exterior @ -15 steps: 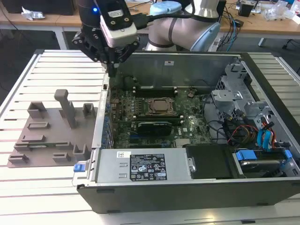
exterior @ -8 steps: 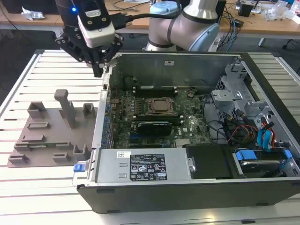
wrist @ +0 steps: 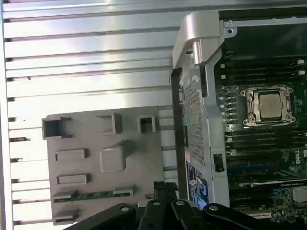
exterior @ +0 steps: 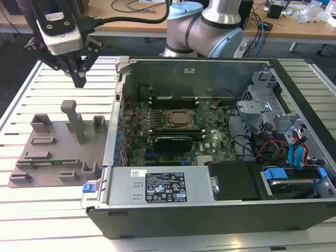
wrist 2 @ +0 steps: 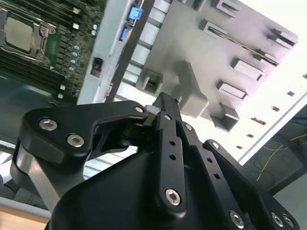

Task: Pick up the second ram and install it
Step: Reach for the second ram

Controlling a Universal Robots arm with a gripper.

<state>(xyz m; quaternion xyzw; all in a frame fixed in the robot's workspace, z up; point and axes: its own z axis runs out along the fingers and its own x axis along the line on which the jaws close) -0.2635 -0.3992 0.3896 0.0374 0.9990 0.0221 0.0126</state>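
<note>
One ram (wrist: 93,195) on fixture (wrist: 139,167), one tool (exterior: 80,81) above

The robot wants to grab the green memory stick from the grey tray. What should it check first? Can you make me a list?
1. The second ram lies in the grey tray: ok.
2. The gripper is empty: ok, it holds nothing.
3. The fingers are open for grabbing: not ok, they are shut.
4. The gripper is down at the stick: not ok, it hangs above the tray, apart from the stick.
5. The computer case is open: ok, the inside shows.
6. The memory slots by the processor socket have a free place: ok.
</note>
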